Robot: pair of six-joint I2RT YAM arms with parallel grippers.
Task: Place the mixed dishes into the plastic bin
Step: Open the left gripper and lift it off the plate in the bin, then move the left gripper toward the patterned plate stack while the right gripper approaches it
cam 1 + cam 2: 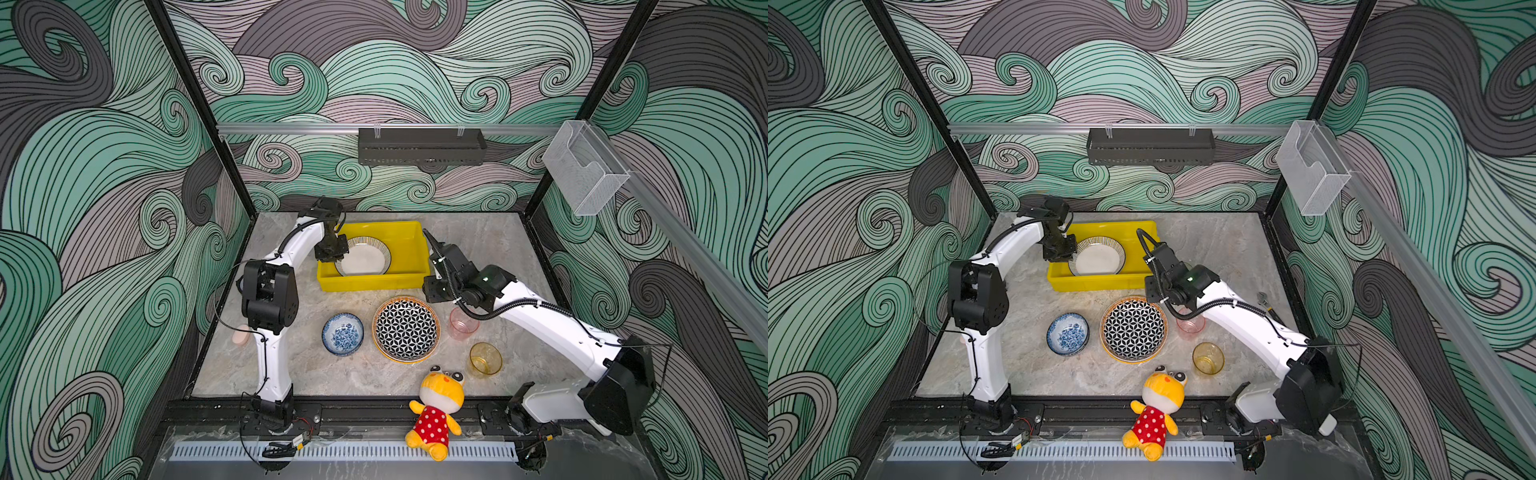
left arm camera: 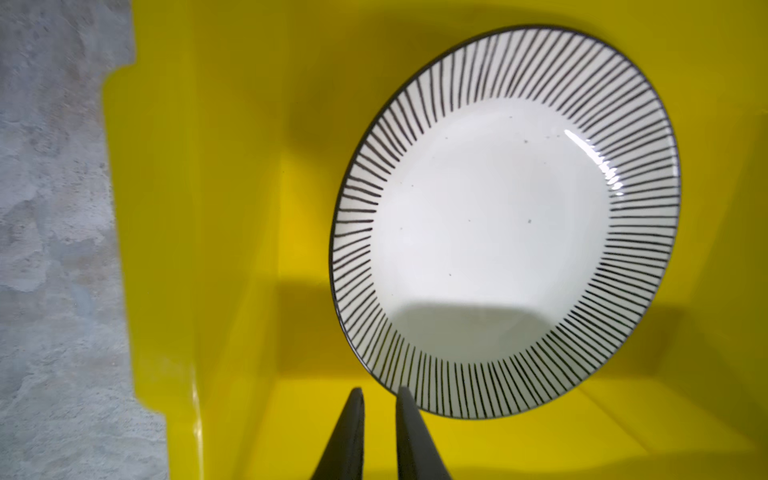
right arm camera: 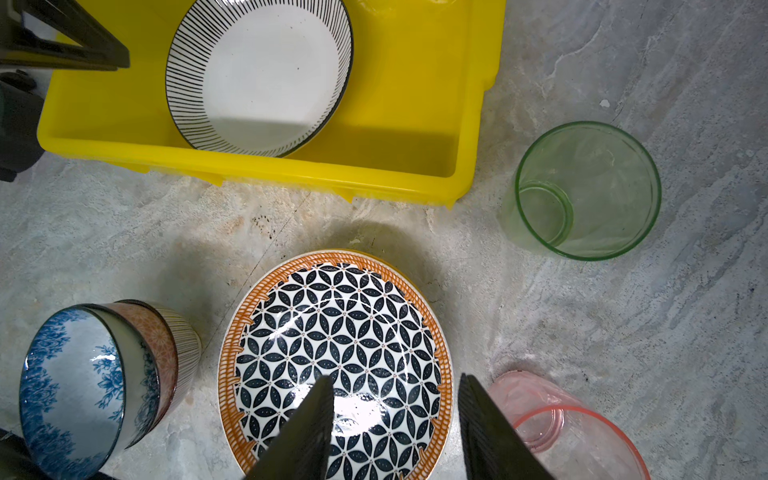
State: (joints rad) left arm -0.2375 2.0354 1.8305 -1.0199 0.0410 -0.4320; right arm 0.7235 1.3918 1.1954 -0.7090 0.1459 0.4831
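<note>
- Plush toy [image 1: 434, 422]: yellow, in a red dotted dress, lying across the front rail at 6 o'clock of the table [image 1: 478, 249]; nearest the top camera.
- Geometric plate [image 1: 406, 329]: black-and-white petal pattern with an orange rim, flat at the table's centre in both top views; nothing grips it.
- Amber cup [image 1: 485, 359]: upright, mouth up, at 4 o'clock of the geometric plate and apart from it.
- Blue floral bowl [image 1: 343, 333]: at 9 o'clock of the geometric plate, near but not touching. The right wrist view shows it [image 3: 66, 382] nested on top of two other patterned bowls.
- Pink cup [image 1: 463, 326]: at 3 o'clock of the geometric plate, just beside it, partly hidden by the right arm's cable.
- Yellow bin [image 1: 374, 282]: resting on the table at 12 o'clock of the geometric plate, long side facing it.
- Green cup [image 3: 590, 191]: upright on the table near a corner of the yellow bin; seen only in the right wrist view.
- Striped plate [image 1: 363, 257]: the one dish inside the yellow bin, in its 9 o'clock half. It appears tilted, with its 6 o'clock edge against the bin's wall.
- Left end effector [image 2: 380, 395]: over the bin's 9 o'clock end, at the striped plate's rim. Its fingers stand a narrow gap apart with nothing between them; contact with the rim cannot be told.
- Right end effector [image 3: 395, 378]: hangs over the geometric plate's 2 o'clock rim, near the pink cup. Its fingers are well apart and empty.
</note>
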